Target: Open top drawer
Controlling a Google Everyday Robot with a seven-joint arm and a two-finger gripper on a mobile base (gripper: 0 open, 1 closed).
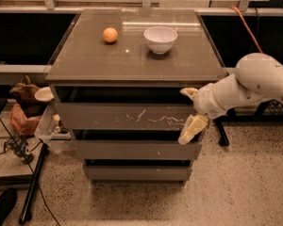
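The top drawer [108, 116] is the tallest grey-brown front of three, with pale scratch marks right of centre. It sits under the cabinet top with a dark gap above it. My gripper [190, 112] is at the drawer's right end, in front of its face. One pale finger [189, 92] is up at the drawer's top edge and the other [192, 128] hangs down by its lower edge, so the jaws stand wide apart. They hold nothing.
An orange [110, 35] and a white bowl [160, 38] stand on the cabinet top [85, 60]. Two narrower drawers [132, 150] lie below. A bin with clutter [49, 128] and a brown bag [23, 117] stand at the left. My white arm [254, 86] reaches in from the right.
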